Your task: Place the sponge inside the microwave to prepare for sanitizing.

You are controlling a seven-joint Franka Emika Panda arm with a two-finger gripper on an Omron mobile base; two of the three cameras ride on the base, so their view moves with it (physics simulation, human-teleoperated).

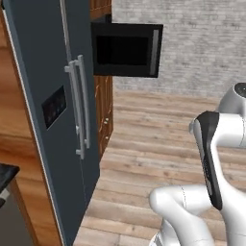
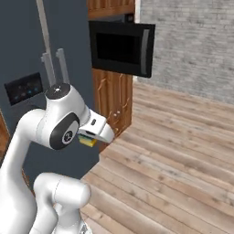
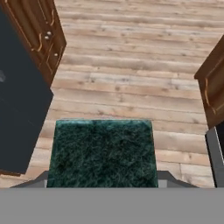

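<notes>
The arm is built of smooth, glossy white shells with rounded, bulbous joints, each link swelling into the next like a bent tube. One joint housing carries a dark grey oval cap with a small round white mark at its centre (a second grey disc sits on top of that same housing), and a long black strip runs down the side of a white link in the left base view. No cables or screws can be made out.

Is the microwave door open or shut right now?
Open: the microwave door swings out from the wall into the room, handle at its free edge.
</notes>
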